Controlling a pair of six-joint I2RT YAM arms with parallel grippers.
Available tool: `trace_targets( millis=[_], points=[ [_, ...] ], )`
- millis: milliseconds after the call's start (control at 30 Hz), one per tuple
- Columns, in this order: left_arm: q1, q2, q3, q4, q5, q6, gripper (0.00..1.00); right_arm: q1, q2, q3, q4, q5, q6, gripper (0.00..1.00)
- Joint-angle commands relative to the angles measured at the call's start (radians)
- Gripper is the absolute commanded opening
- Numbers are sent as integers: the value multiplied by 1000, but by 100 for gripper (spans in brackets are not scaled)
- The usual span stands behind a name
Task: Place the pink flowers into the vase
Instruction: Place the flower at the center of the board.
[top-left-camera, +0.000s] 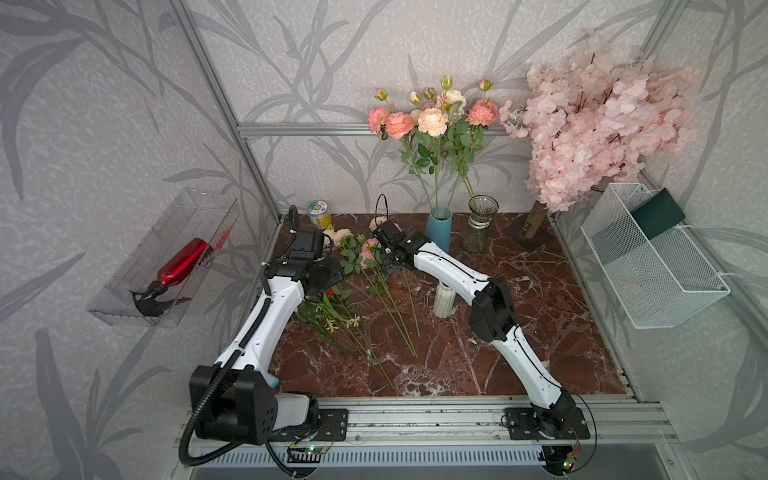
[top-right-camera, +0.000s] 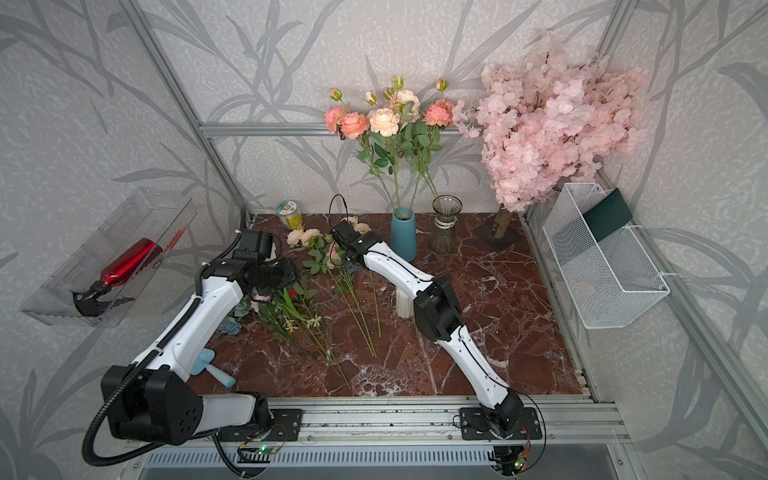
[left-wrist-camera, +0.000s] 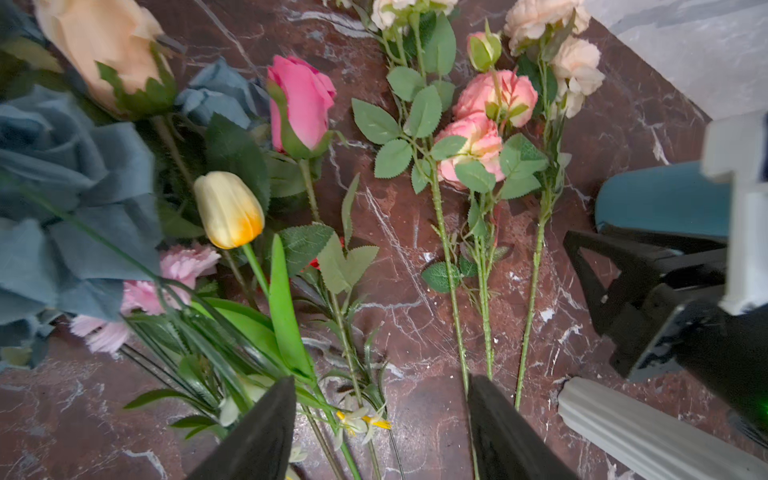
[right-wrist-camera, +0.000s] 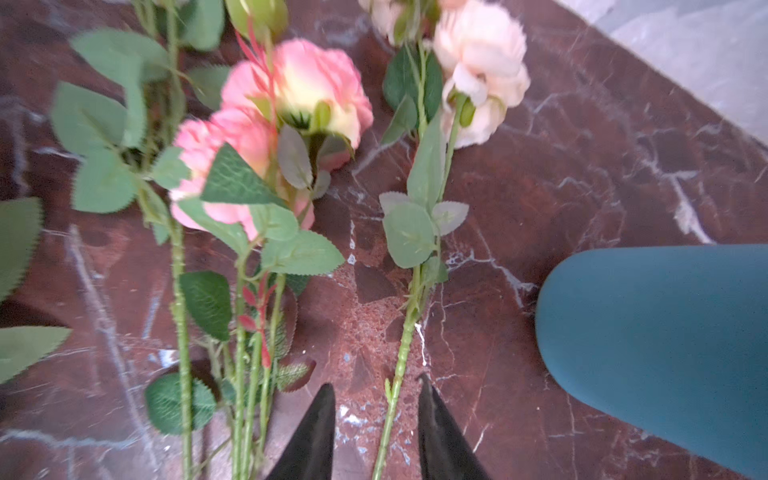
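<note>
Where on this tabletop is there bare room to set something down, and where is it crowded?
The marble table is bare right of the right arm, out to its edge, in front of the glass vase and tree base. Another strip runs along the front rail. Crowded: left-centre, where pink flowers and a mixed bunch lie.

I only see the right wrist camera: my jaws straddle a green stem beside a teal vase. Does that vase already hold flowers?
Observer: Yes, the tall blue ceramic vase holds several upright pink peony-like sprays.
Operator: Where is the left gripper?
Observer: The left gripper hangs open over a mixed bunch of loose flowers.
Operator: Anything near my arm?
Observer: A white ribbed vase stands just beneath the right arm.
</note>
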Motion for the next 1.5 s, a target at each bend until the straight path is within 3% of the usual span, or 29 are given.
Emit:
trace_targets(
  millis=[0, 167, 567, 1033, 1467],
  points=[
    [-21, 7, 35, -15, -28, -22, 67, 18, -201, -125, 132, -46, -37, 35],
    [-26, 22, 6, 18, -17, -58, 67, 21, -406, -369, 302, -165, -59, 35],
    [-89, 136, 78, 17, 18, -100, 67, 4, -973, -979, 616, -309, -63, 37],
    [-143, 171, 19, 18, -26, -171, 66, 1, -1356, -1327, 560, -123, -13, 38],
    [-150, 309, 3, 122, 0, -293, 64, -13, -1436, -1405, 552, -113, 17, 38]
  ],
)
